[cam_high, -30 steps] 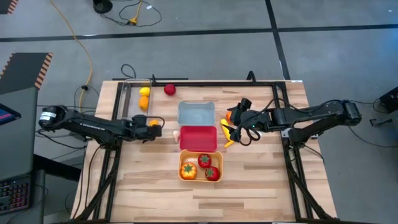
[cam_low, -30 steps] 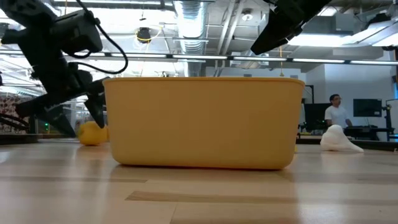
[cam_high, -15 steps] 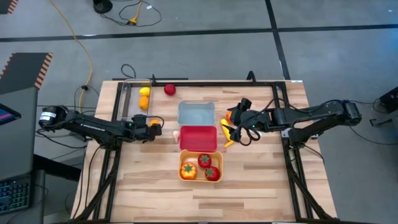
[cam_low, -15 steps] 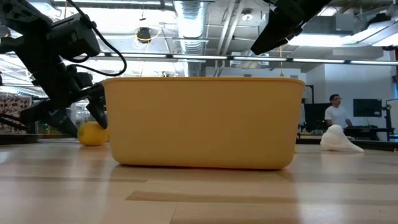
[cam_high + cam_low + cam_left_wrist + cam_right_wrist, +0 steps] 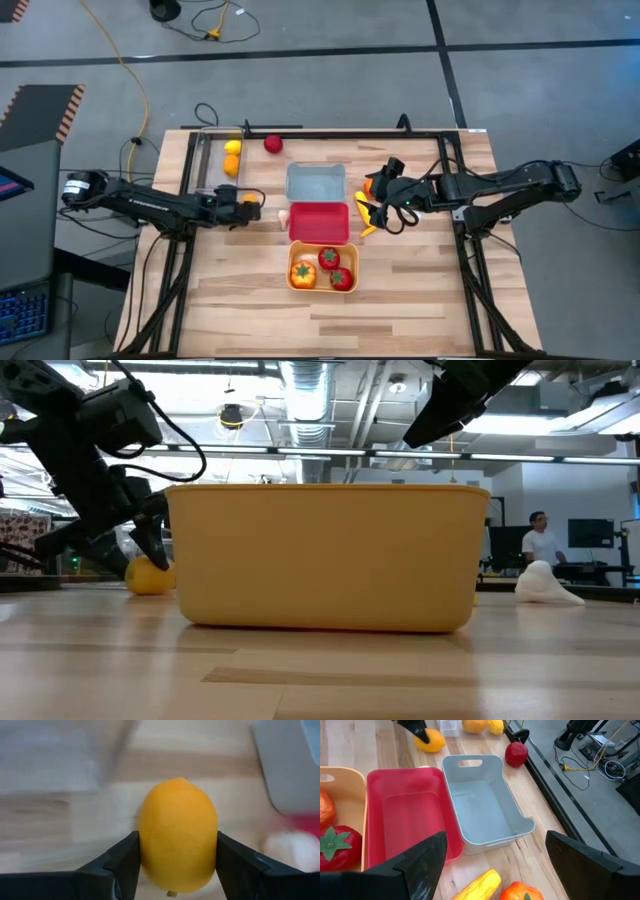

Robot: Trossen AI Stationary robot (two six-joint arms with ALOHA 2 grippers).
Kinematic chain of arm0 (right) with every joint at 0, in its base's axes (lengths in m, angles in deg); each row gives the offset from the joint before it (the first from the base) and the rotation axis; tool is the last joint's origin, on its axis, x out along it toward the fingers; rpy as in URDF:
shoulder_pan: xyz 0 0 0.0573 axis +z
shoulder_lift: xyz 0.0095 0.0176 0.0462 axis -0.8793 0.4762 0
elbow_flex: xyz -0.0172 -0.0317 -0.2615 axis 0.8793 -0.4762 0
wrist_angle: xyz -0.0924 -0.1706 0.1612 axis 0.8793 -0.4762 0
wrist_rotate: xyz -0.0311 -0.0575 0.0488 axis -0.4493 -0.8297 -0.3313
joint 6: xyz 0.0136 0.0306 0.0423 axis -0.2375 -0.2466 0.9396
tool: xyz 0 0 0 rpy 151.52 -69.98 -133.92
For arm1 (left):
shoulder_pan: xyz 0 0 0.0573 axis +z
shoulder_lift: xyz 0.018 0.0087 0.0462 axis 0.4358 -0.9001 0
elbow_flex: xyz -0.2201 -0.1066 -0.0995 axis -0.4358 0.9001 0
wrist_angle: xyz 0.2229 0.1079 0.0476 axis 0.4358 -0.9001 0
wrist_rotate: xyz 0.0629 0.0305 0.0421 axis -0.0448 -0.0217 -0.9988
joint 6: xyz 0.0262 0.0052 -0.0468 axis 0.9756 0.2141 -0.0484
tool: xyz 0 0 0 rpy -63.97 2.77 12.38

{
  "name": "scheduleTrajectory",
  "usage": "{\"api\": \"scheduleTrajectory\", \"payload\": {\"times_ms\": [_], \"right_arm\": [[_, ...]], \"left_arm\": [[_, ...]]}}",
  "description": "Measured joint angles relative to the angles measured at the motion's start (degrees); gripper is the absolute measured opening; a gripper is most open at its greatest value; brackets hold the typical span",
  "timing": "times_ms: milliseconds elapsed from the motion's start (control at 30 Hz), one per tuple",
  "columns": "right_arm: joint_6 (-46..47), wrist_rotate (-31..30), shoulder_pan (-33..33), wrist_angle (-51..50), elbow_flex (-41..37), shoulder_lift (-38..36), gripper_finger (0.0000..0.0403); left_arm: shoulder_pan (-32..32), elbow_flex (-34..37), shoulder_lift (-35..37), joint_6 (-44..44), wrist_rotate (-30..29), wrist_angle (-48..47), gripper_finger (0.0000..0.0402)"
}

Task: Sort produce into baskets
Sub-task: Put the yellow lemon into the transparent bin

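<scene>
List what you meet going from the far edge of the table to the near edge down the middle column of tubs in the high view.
Blue-grey tub → red tub → orange tub, which holds tomatoes.

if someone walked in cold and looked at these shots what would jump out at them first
Probably the left gripper closed on an orange fruit on the table, left of the tubs. Next, the column of tubs mid-table: a blue-grey tub and a red tub, both empty, and an orange tub holding tomatoes. The right gripper hangs open above loose produce just right of them.
</scene>
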Motion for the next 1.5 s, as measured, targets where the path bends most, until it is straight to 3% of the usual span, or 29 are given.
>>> {"api": "scheduleTrajectory", "payload": {"times_ms": [200,400,467,600,700,800,933,1033,1367,1500], "right_arm": [[0.0,0.0,0.0,0.0,0.0,0.0,0.0366],[0.0,0.0,0.0,-0.2,0.0,0.0,0.0366],[0.0,0.0,0.0,-0.3,0.0,0.0,0.0366],[0.0,0.0,0.0,-0.4,0.0,0.0,0.0366],[0.0,0.0,0.0,-0.4,0.0,0.0,0.0366],[0.0,0.0,0.0,-0.4,0.0,0.0,0.0366],[0.0,0.0,0.0,-0.4,0.0,0.0,0.0366],[0.0,0.0,0.0,-0.4,0.0,0.0,0.0366],[0.0,0.0,0.0,-0.4,0.0,0.0,0.0366],[0.0,0.0,0.0,-0.4,0.0,0.0,0.0366]], "left_arm": [[-0.1,-4.8,3.8,8.3,12.8,0.3,0.0201],[0.0,-15.6,9.8,17.5,16.4,-1.6,0.02],[0.3,-19.8,11.7,21.5,14.3,-5.1,0.02],[1.7,-28.2,13.8,29.7,4.2,-16.7,0.02],[3.6,-33.3,14.7,32.4,-3.9,-27.6,0.02],[6.8,-36.0,15.1,33.3,-7.1,-39.1,0.02],[11.7,-36.0,15.1,31.0,-6.7,-51.8,0.02],[14.3,-34.1,15.1,31.4,-6.7,-55.4,0.02],[17.4,-24.3,15.1,44.0,-6.5,-46.6,0.02],[18.1,-21.7,15.1,45.3,-10.3,-41.9,0.02]]}}
